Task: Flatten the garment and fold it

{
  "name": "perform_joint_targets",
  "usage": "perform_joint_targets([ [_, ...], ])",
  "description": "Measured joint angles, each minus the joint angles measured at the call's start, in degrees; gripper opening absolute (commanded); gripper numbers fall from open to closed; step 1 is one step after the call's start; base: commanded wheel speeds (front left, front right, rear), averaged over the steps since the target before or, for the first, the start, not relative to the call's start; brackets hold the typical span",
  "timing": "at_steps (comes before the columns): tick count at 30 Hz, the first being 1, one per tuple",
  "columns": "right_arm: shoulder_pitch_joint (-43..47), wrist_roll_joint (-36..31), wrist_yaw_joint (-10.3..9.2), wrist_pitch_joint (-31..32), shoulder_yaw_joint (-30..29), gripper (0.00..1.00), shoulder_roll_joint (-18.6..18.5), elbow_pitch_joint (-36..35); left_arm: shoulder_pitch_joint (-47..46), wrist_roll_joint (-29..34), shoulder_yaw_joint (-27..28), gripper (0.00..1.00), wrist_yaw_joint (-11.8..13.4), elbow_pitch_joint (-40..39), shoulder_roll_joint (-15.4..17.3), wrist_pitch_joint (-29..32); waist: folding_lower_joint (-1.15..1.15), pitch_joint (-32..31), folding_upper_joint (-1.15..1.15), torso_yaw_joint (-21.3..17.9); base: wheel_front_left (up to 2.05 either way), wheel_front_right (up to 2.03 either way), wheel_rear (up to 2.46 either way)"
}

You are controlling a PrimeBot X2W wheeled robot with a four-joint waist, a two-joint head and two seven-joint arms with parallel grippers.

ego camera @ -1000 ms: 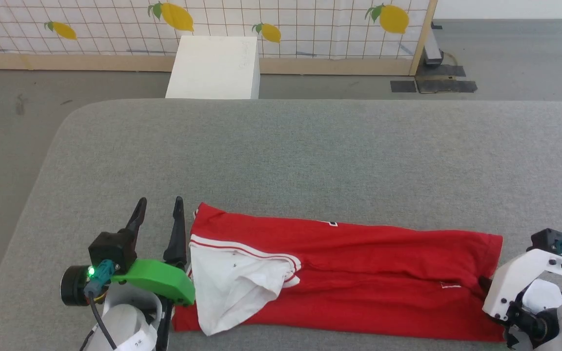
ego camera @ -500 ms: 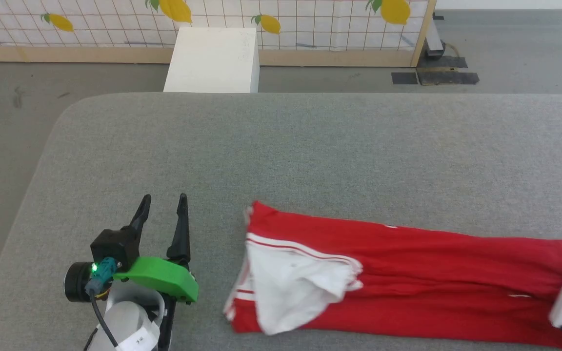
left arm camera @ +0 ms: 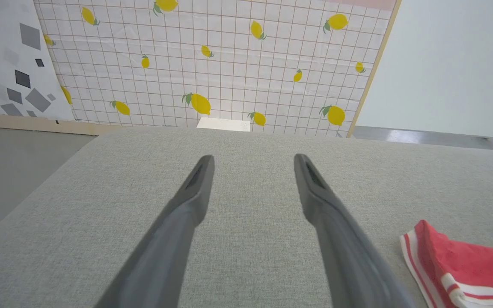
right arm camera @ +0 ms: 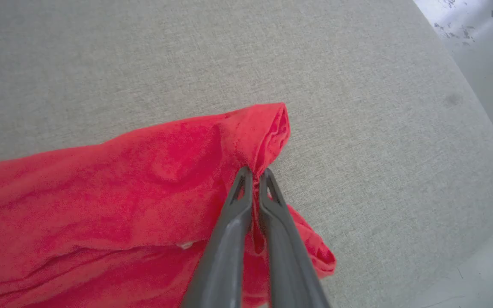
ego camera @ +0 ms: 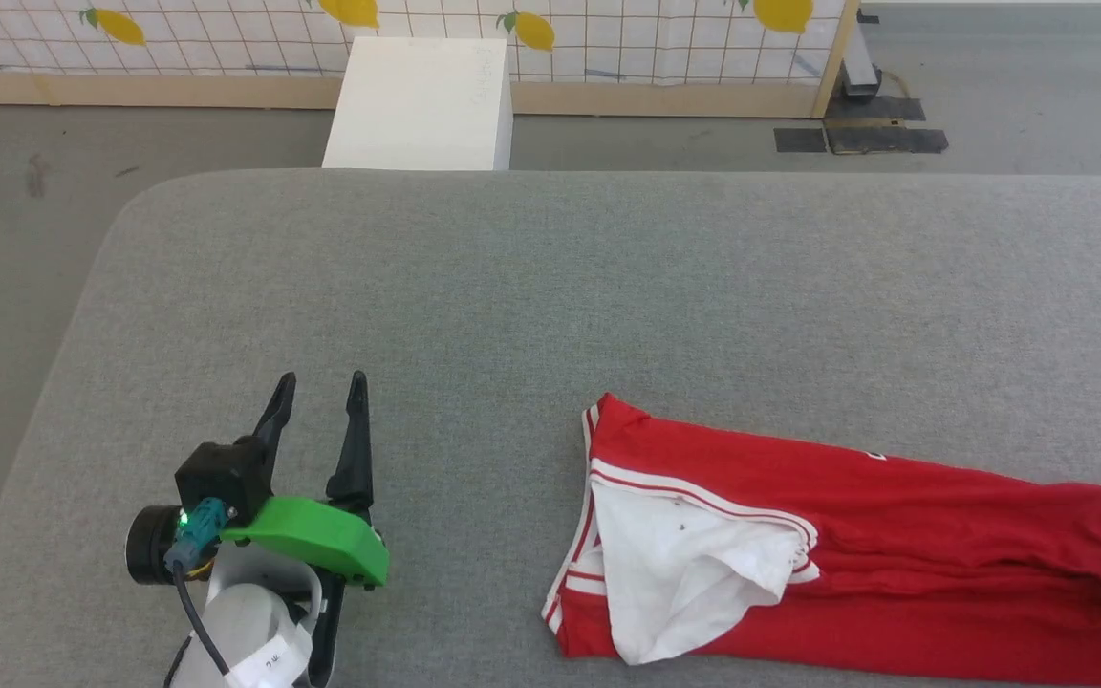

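The garment (ego camera: 895, 535) is a bright red T-shirt folded lengthwise into a long, narrow band. It lies on the grey tabletop (ego camera: 550, 287) with its right end held up off it, on the near side, running from about the middle out past the right edge of the head view. At its left end a white short sleeve (ego camera: 684, 573) lies folded over the red body, bordered by red-and-white striped trim (ego camera: 703, 492). The red cloth shows soft lengthwise creases. At the right end the hem is bunched where the closed right pincer (right arm camera: 255, 173) pinches it.

A grey fabric tabletop (ego camera: 550, 287) is surrounded by grey floor (ego camera: 15, 191). Beyond its far edge, a white box (ego camera: 421, 105) is set before a wood-framed, lemon-printed grid panel (ego camera: 665, 48).
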Motion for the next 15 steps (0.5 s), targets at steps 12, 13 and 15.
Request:
perform_joint_targets([
  [12,11.0,14.2,-0.01,17.7,30.1,0.00,1.3,-32.1,0.0,0.4,0.4,1.00,-0.6,0.8,-0.9,0.0,0.00,-0.4,0.00,0.8,0.00,0.00,0.00],
  [13,10.9,14.1,-0.02,18.0,32.8,0.00,1.3,-33.3,0.0,0.4,0.4,1.00,-0.6,0.8,-0.9,0.0,0.00,-0.4,0.00,0.9,0.00,0.00,0.00],
  [15,10.6,14.0,-0.01,18.5,40.0,0.00,1.3,-34.1,-0.1,0.4,0.4,1.00,-0.8,0.8,-1.0,0.0,0.00,-0.3,0.00,1.1,0.00,0.00,0.00],
])
